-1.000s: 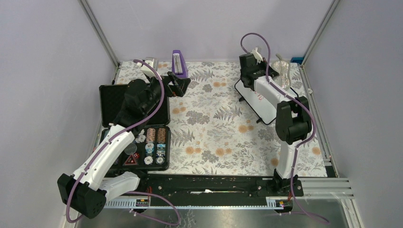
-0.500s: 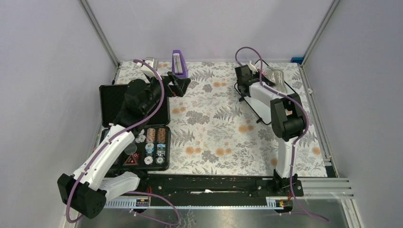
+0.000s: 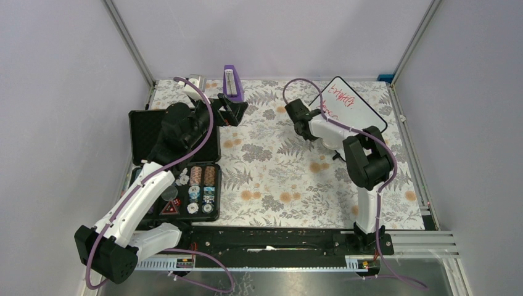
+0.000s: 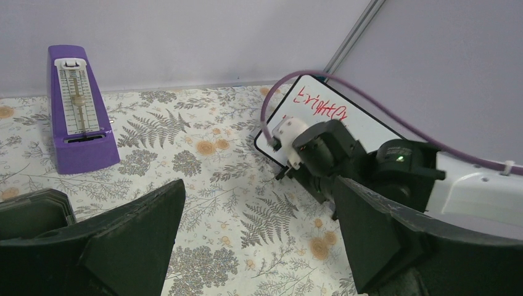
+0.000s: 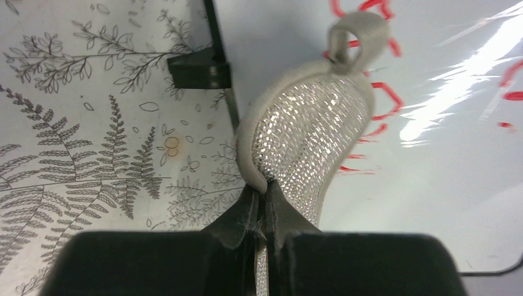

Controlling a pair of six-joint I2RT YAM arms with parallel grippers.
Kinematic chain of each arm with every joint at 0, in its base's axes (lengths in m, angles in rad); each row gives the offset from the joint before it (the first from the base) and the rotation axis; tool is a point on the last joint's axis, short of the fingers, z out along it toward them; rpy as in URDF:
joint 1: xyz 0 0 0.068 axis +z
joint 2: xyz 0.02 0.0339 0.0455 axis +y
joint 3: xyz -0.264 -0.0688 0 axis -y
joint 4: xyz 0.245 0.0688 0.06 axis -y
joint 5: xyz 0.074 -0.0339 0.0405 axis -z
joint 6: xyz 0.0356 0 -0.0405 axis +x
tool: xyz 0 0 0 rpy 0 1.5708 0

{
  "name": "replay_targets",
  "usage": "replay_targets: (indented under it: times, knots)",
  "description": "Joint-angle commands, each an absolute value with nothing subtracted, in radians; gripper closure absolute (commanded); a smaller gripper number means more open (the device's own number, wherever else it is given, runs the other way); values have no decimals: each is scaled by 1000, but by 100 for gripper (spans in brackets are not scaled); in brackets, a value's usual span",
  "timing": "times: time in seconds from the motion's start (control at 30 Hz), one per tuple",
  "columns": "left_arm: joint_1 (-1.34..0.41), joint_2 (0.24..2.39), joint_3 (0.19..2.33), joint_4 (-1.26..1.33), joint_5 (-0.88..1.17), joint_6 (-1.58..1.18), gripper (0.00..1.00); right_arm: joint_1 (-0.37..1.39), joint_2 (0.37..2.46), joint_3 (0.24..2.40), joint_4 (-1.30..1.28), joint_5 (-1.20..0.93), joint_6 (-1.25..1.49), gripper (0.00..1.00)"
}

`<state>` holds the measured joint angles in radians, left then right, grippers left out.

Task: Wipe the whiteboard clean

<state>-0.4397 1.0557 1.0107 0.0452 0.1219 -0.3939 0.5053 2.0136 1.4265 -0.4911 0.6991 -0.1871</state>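
The whiteboard lies at the back right, white with a thin black frame and red scribbles at its far end. It also shows in the left wrist view and the right wrist view. My right gripper is shut on a silvery oval pad, which lies over the board's left edge, beside red marks. In the top view the right gripper is at the board's near-left side and the pad is hidden. My left gripper is open and empty, above the mat.
A purple metronome stands at the back centre, just beyond my left gripper. An open black case of poker chips lies at the left under the left arm. A flowered mat covers the table. A black foot sticks out from the board's edge.
My right arm has swung left with the pad, from the board's far right to its left edge. The board sits where it was, its writing now uncovered. The left arm has not moved.
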Motion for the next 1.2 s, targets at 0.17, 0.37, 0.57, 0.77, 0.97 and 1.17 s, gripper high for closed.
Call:
replay_targets:
  times: [0.17, 0.37, 0.57, 0.77, 0.97, 1.17]
  knots:
    - [-443, 1039, 1032, 92, 132, -399, 1, 412, 1949, 1662, -423, 1009, -244, 100]
    - [-443, 1043, 1034, 93, 135, -401, 1, 359, 2028, 1694, -291, 1087, -392, 100]
    - [-443, 1044, 1033, 93, 137, -402, 1, 362, 2098, 1630, -302, 1075, -357, 100]
    - [-445, 1044, 1032, 93, 138, -403, 1, 399, 2095, 1453, -338, 1003, -245, 100]
    - [-446, 1045, 1030, 95, 143, -407, 1, 487, 2112, 1340, -399, 918, -102, 100]
    - [-451, 1046, 1029, 94, 129, -401, 1, 551, 2072, 1360, -443, 740, -23, 100]
